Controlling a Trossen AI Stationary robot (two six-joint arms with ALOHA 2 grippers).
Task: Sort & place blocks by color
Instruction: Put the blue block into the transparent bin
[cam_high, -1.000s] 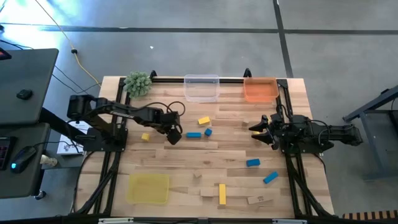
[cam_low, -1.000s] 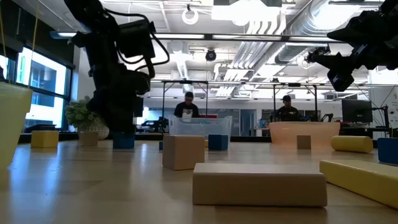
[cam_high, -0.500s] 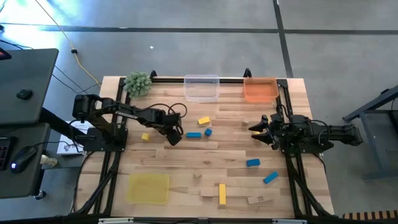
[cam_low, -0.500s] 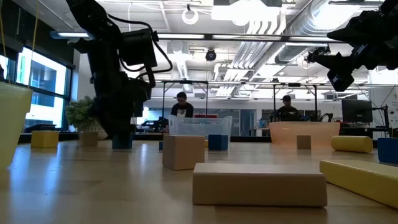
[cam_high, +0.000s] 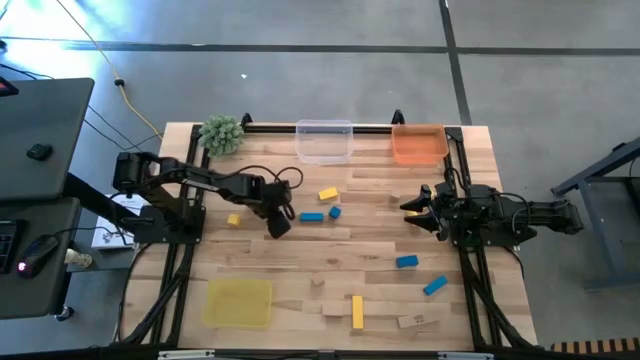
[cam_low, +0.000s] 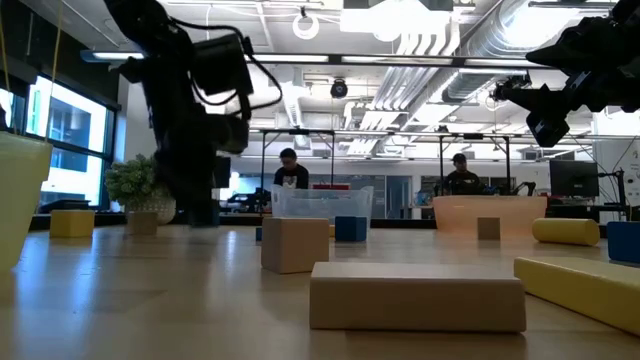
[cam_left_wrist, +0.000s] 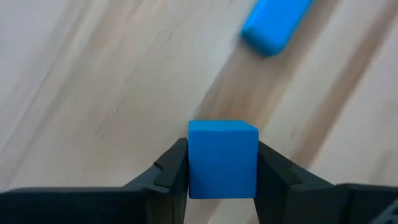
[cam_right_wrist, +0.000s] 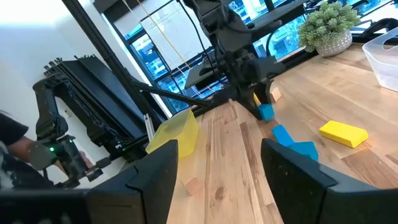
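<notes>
Left tool (cam_left_wrist: 222, 163) around smooth blue cube (cam_left_wrist: 222, 158)

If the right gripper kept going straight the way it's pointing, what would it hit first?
Probably the left arm or gripper, just beyond the blue blocks mid-table; the right gripper points across the table toward it. Depth is uncertain.

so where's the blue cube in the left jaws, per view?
High view: hidden under the left gripper, left of centre.
Low view: not discernible behind the dark left arm.
Left wrist view: blue cube, bottom centre, clamped between the jaws.
Right wrist view, under the far gripper.
Shared landmark: blue bar beside it.
</notes>
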